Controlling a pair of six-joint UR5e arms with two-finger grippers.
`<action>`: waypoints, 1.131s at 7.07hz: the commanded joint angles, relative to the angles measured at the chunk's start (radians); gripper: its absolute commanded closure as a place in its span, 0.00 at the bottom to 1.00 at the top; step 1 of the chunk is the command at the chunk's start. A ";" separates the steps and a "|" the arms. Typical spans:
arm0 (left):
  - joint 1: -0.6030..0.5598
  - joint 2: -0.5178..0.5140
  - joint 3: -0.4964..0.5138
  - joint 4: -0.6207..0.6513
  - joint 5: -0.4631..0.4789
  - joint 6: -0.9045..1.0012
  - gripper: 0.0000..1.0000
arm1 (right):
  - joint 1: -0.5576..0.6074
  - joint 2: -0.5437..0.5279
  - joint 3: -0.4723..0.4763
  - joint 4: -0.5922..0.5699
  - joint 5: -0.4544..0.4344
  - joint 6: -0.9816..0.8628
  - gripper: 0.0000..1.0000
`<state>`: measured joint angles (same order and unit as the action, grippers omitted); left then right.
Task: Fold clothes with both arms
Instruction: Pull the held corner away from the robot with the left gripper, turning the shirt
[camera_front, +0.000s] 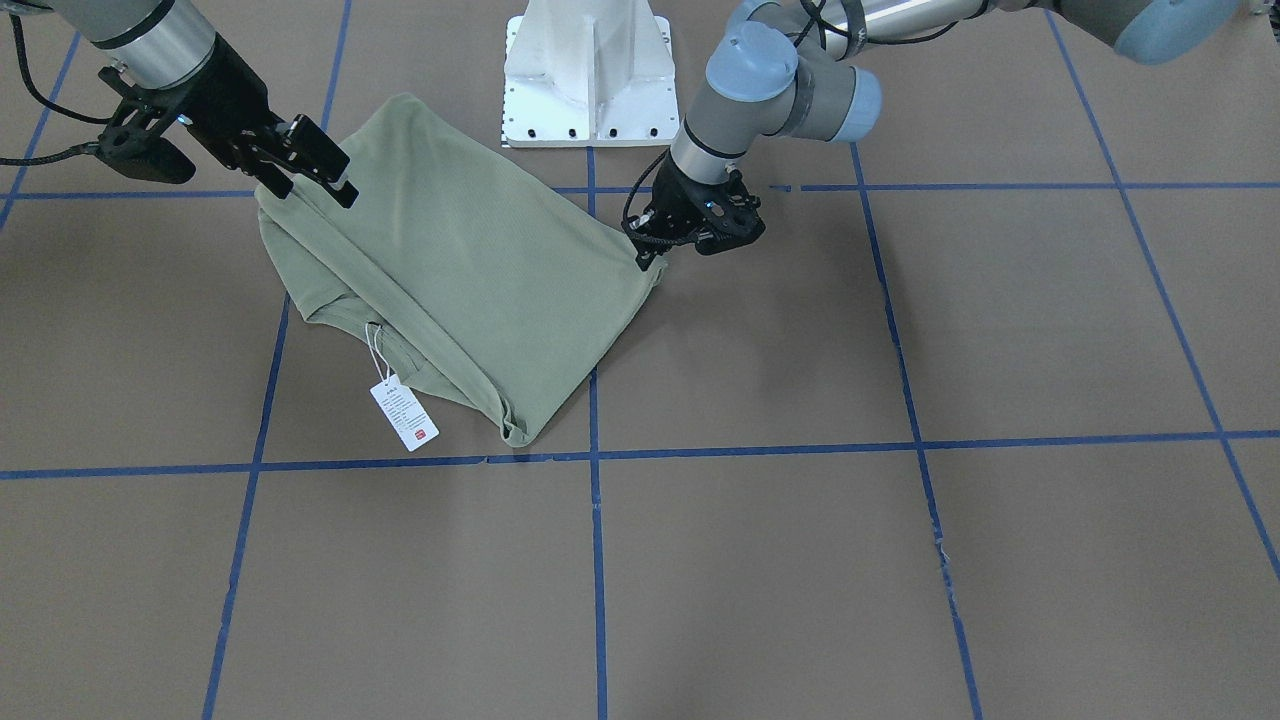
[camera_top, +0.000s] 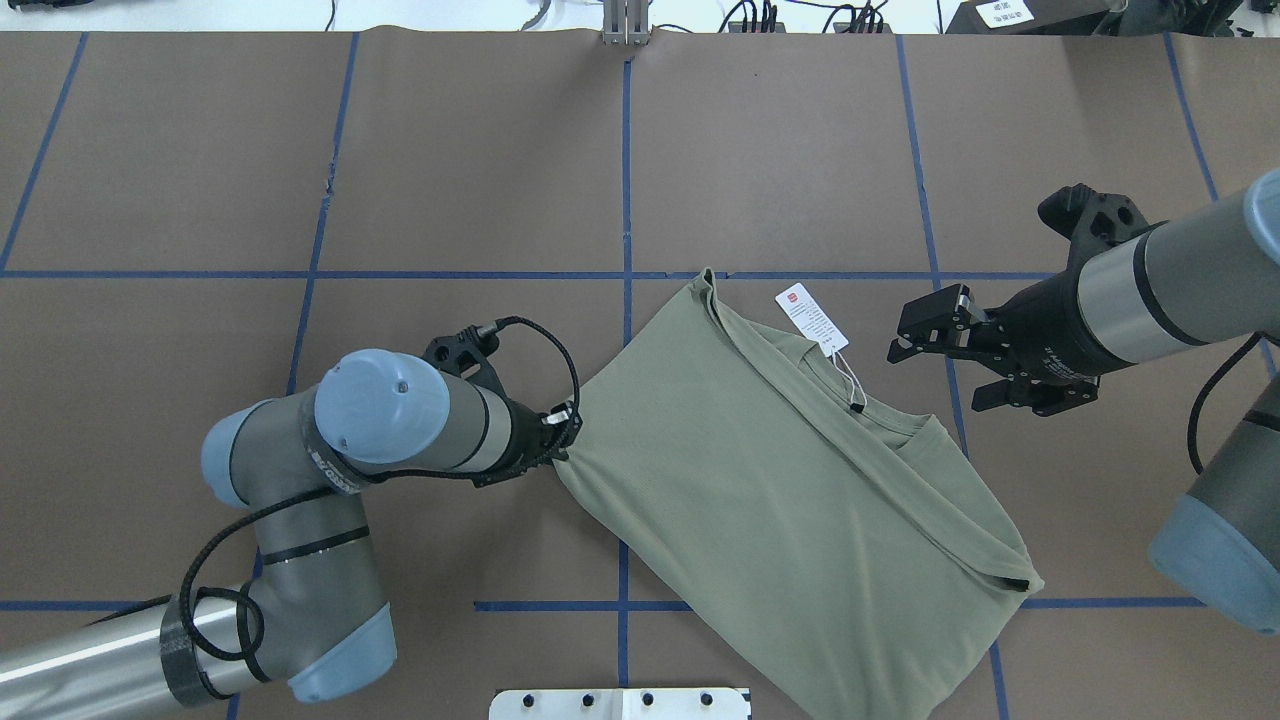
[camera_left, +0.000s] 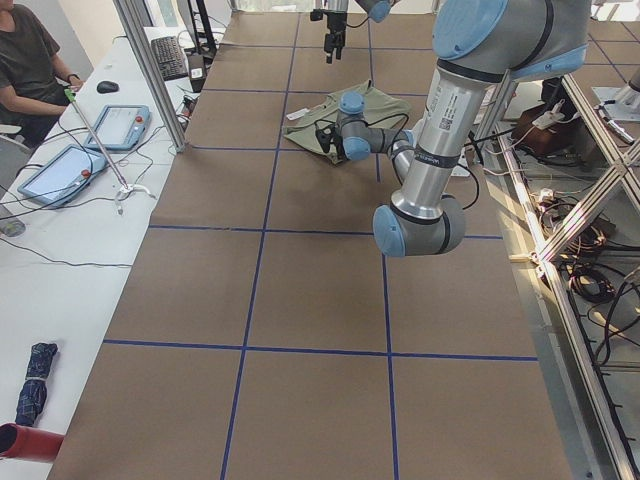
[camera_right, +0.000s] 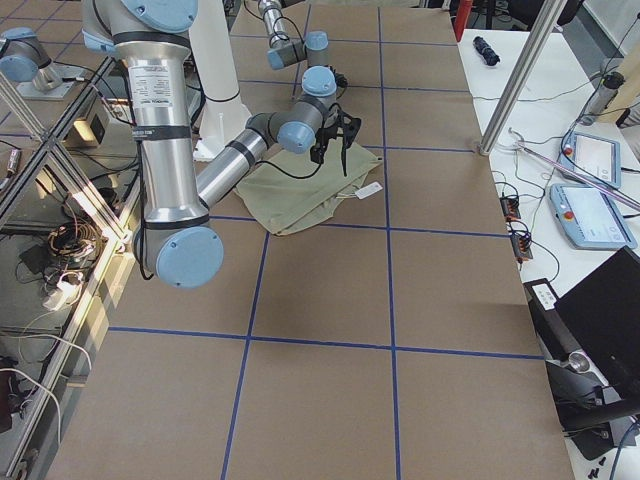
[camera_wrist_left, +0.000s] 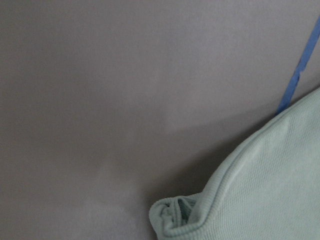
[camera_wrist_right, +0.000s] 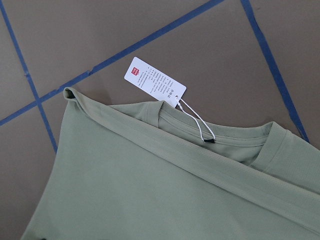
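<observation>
Brown paper-like covering on the table, gridded with blue tape. A white pedestal stands at the robot's edge, and we see a side bench with tablets and a seated person. We note the left arm bent low, its left gripper clamped on 1 corner of the shirt. The right arm reaches in raised, the right gripper with jaws apart and holding nothing, near the collar side. The folded shirt lies in front of the pedestal. Its long axis runs diagonally, from table centre toward the robot's near right. The neckline faces the right gripper, and the hang tag lies on the table just past it.
</observation>
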<state>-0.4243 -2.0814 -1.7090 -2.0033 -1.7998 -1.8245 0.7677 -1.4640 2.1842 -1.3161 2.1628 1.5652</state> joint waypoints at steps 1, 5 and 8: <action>-0.120 -0.005 0.032 0.014 0.000 0.092 1.00 | 0.005 0.007 -0.001 0.000 -0.001 -0.001 0.00; -0.266 -0.190 0.303 -0.035 0.095 0.313 1.00 | 0.005 0.030 -0.014 0.000 -0.001 0.001 0.00; -0.289 -0.427 0.790 -0.393 0.197 0.388 1.00 | 0.004 0.040 -0.015 0.000 0.000 0.013 0.00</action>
<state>-0.7012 -2.4211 -1.0940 -2.2758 -1.6360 -1.4836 0.7725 -1.4259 2.1694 -1.3165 2.1628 1.5763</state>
